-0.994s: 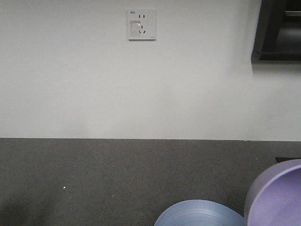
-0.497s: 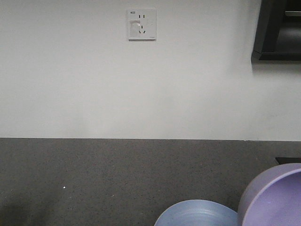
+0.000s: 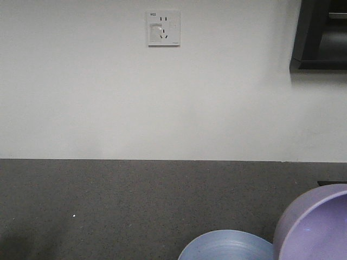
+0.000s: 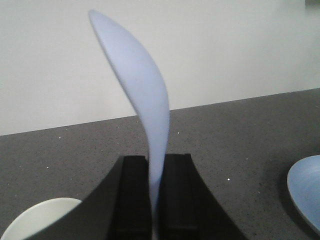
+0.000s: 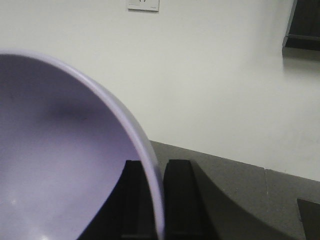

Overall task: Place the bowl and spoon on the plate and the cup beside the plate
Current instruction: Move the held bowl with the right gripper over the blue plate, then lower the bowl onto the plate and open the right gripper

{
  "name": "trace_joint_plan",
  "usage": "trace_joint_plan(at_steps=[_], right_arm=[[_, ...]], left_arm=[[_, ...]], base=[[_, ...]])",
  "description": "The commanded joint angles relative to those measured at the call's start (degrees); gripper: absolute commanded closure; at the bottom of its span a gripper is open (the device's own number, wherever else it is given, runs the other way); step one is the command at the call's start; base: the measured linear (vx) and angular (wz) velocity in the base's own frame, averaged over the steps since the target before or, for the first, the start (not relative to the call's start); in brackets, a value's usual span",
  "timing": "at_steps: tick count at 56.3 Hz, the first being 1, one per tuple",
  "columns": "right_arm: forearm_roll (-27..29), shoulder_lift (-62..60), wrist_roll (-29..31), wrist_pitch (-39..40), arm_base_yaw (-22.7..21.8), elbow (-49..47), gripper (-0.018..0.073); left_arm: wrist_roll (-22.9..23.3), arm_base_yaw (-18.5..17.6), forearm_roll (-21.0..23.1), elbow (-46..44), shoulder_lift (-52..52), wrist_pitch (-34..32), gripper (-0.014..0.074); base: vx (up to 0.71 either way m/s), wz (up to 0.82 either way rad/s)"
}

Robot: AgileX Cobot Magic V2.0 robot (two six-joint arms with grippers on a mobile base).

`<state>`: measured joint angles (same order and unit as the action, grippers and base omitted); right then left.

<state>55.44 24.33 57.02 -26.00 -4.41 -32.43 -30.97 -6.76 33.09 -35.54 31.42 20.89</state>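
Note:
The pale blue spoon [image 4: 142, 95] stands upright out of my left gripper [image 4: 156, 162], whose jaws are shut on its handle. The lavender bowl [image 5: 55, 165] fills the left of the right wrist view; my right gripper [image 5: 156, 167] is shut on its rim, one finger inside and one outside. From the front, the bowl [image 3: 317, 227] hangs tilted at the lower right, next to the light blue plate [image 3: 227, 246] at the bottom edge. The plate's edge [image 4: 306, 192] also shows at the right of the left wrist view. The cup's cream inside [image 4: 37, 220] peeks in at the lower left.
A dark speckled countertop [image 3: 108, 206] runs back to a white wall with a socket plate [image 3: 163, 27]. A dark cabinet or shelf [image 3: 320, 35] hangs at the upper right.
The bowl has shifted slightly left toward the plate in the front view. The plate has not moved.

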Motion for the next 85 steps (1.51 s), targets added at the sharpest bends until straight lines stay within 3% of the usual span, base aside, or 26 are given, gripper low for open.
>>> trace_joint_plan(at_steps=[1,8,18,27,39,59,85], right_arm=[[1.87,0.78,-1.54,3.73,0.07,-1.55,0.0568],[-0.62,5.21,-8.06,2.62,0.07,-1.91,0.0568],[-15.58,17.75,-23.66,-5.67,0.07,-8.25,0.0568],[-26.66,29.12,-32.31,-15.44,0.07,-16.33,0.0568],[-25.07,39.18,-33.79,-18.88,0.48,-21.95,0.0568],[-27.55,48.87,-37.48,-16.19,12.16,-22.70,0.0568],[-27.74,54.82,-38.21,-13.20,12.70,-22.70,0.0568]], left_arm=[[0.15,-0.57,1.43,-1.44,0.42,-4.03,0.0599],[0.15,-0.57,1.43,-1.44,0.42,-4.03,0.0599],[0.15,-0.57,1.43,-1.44,0.42,-3.80,0.0599],[0.15,-0.57,1.43,-1.44,0.42,-3.92,0.0599],[0.15,-0.57,1.43,-1.44,0.42,-4.60,0.0599],[0.15,-0.57,1.43,-1.44,0.42,-4.72,0.0599],[0.15,-0.57,1.43,-1.44,0.42,-4.60,0.0599]], base=[[0.00,0.00],[0.00,0.00],[0.00,0.00],[0.00,0.00],[0.00,0.00],[0.00,0.00],[0.00,0.00]])
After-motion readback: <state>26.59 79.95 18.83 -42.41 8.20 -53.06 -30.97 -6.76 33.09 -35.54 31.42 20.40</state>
